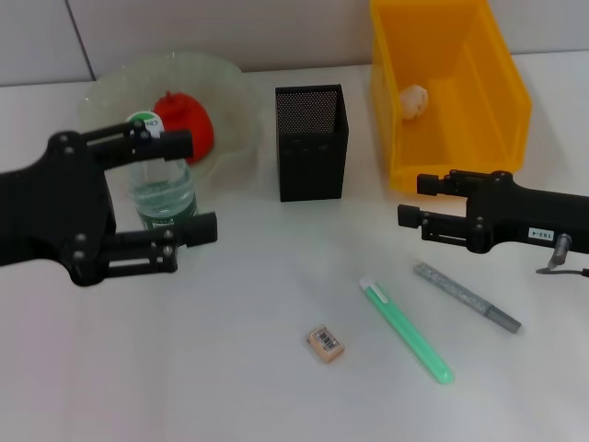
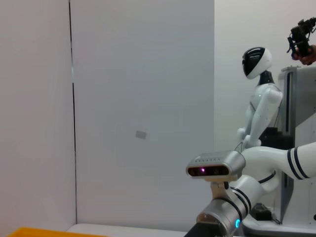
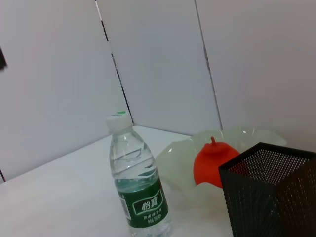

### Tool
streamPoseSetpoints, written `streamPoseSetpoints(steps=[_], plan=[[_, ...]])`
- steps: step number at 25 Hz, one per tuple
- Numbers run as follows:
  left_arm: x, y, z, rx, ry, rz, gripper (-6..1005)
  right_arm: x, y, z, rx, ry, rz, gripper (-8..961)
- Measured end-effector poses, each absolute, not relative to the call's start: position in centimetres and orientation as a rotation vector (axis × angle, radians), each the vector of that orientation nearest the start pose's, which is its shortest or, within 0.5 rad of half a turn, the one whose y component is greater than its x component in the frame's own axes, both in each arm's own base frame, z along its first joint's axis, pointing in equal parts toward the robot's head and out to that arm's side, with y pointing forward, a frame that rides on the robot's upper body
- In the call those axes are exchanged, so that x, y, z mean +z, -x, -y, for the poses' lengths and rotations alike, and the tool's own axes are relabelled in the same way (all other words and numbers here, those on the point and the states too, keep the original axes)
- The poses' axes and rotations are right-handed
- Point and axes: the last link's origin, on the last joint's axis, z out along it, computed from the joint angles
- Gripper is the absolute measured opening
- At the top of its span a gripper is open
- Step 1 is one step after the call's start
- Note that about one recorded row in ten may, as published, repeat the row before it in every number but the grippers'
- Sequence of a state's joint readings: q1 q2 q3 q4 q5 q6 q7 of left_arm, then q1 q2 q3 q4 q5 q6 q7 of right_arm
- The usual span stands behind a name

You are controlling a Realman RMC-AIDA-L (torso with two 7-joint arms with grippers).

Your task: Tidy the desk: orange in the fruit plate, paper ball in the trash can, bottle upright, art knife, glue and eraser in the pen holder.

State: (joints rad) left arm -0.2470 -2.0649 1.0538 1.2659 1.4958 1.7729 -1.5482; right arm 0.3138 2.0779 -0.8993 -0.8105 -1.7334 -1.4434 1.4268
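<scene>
Clear plastic bottle (image 1: 166,189) stands upright on the table below my left gripper's (image 1: 179,189) spread fingers: slippery, squashy, best held mid-body.

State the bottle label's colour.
Green, with white print, on the bottle; clearest in the right wrist view.

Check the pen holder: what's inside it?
Nothing shows inside the pen holder, though its bottom is hidden by the mesh walls. The eraser, glue and knife lie on the table.

"怡寶" on bottle label (image 3: 146,206)
</scene>
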Motion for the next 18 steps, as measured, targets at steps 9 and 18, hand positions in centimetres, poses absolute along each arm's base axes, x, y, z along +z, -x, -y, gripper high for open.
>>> streamPoseSetpoints(steps=[9, 18], plan=[[4.4, 21.5, -27.0, -1.037, 2.761, 0.053, 801, 2.6, -27.4, -31.6, 0.679, 2.569, -0.685, 628], [3.7, 22.6, -26.7, -1.045, 2.740, 0.075, 801, 4.1, -25.4, -33.2, 0.393, 2.632, -0.735, 628]])
